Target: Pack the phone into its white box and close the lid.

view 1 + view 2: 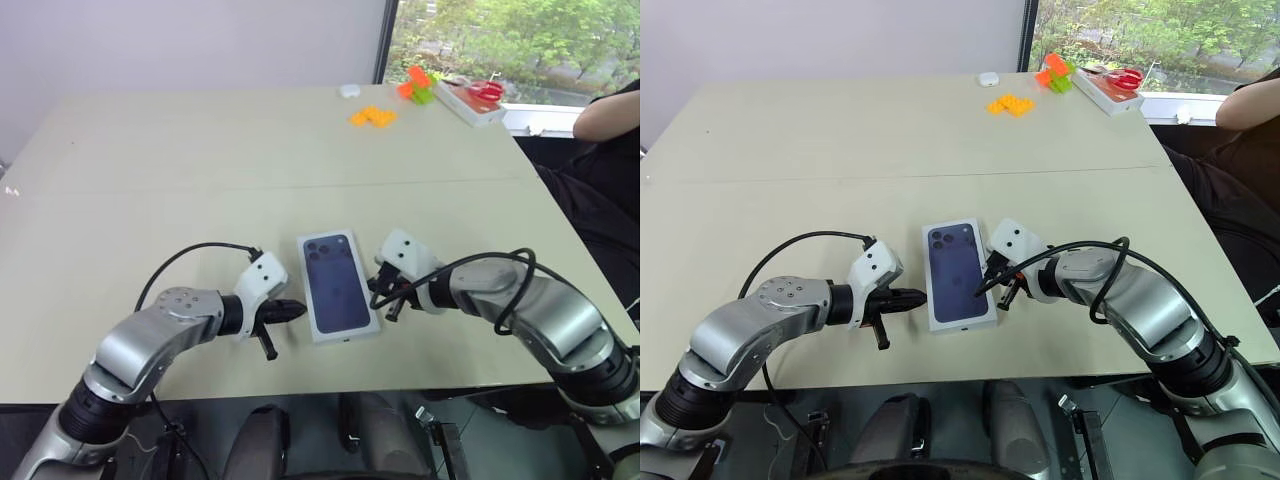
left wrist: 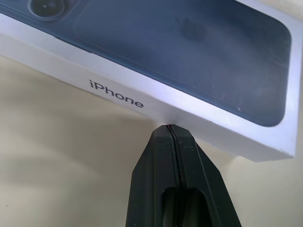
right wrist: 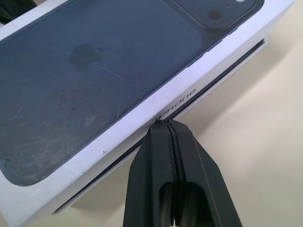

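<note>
orange blocks (image 1: 373, 117) and a red-topped tray (image 1: 470, 100) way past both claws, lid (image 1: 338, 285) sitting on the white box (image 3: 222, 71) between them, long axis running away from robot, printed camera at far end, left gripper (image 1: 297, 310) and right gripper (image 1: 381, 287) both pinched closed holding nothing, tips against the lid's long sides

Lid sitting on the white box, near the table's front edge

The lid (image 1: 338, 285) is lying printed-face up (dark blue phone picture), not fully seated; the white box (image 3: 222, 71) is peeking out beneath one long side.

table (image 1: 150, 180): beige; near edge: white box (image 3: 246, 59), lid (image 1: 338, 283) on; far: orange blocks (image 1: 373, 116)
</note>
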